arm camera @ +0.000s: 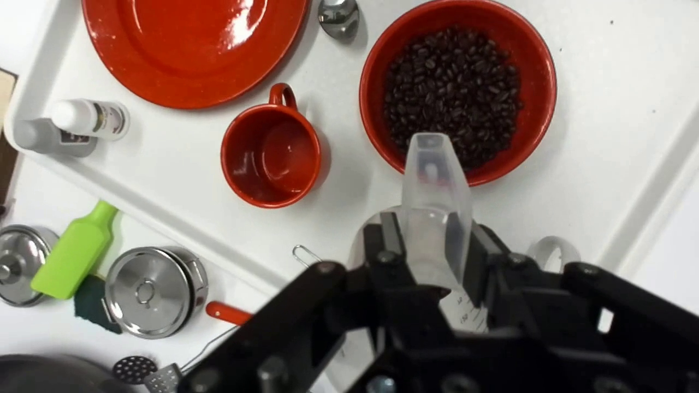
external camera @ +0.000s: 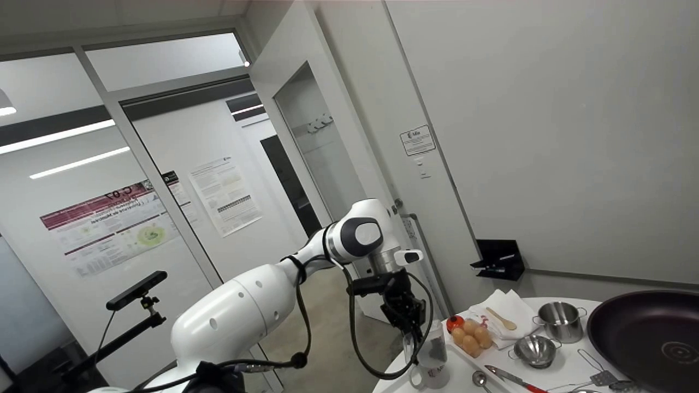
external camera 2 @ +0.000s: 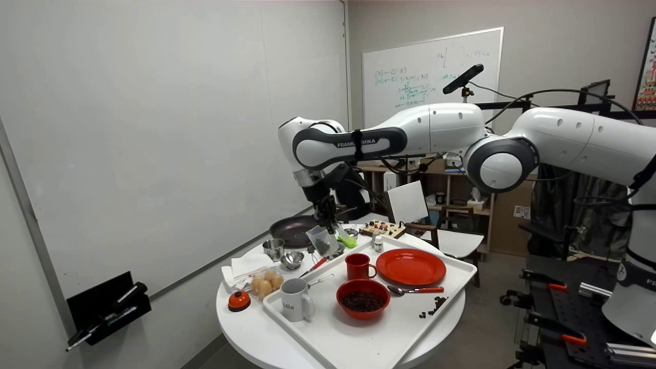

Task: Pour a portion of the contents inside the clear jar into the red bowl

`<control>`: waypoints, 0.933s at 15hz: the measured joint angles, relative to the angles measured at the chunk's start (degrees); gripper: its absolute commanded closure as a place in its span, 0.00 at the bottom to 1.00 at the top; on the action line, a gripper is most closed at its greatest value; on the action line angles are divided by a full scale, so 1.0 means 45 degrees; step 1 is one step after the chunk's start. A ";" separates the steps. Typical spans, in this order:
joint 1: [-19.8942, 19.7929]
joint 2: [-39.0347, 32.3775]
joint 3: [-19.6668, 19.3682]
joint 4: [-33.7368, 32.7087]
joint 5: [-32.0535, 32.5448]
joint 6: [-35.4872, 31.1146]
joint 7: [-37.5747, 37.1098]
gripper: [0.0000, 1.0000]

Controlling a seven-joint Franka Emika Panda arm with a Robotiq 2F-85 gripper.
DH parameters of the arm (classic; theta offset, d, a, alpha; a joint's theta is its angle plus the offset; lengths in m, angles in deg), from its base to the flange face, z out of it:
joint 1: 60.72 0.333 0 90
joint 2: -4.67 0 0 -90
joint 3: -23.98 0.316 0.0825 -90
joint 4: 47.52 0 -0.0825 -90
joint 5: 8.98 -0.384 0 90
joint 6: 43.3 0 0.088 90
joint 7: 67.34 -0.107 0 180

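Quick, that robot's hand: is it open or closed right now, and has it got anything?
Gripper: closed, holding the clear measuring jug by its handle.

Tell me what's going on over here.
A robot arm holds the clear jar in the air, its pincer gripping the handle. Something dark, perhaps beans, shows through the jar. The red bowl on the white tray contains dark beans; dark bits lie loose near a spoon. No pouring is visible.

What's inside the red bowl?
The red bowl holds a pile of dark beans, apparently coffee, with red wall showing around them. The bowl's bottom is covered by the beans, so it cannot be seen.
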 measured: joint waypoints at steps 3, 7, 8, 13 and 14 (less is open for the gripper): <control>-0.0405 -0.0121 -0.0055 0.0103 -0.0200 -0.0408 -0.1629 0.93; -0.0988 -0.0546 -0.0034 0.0075 -0.0250 -0.0573 -0.3835 0.93; -0.1098 -0.0635 -0.0071 0.0078 -0.0355 -0.0618 -0.4404 0.93; -0.1418 -0.0744 -0.0381 0.0035 -0.0697 -0.0806 -0.7256 0.93; -0.1466 -0.0733 -0.0450 0.0029 -0.0722 -0.0824 -0.7853 0.93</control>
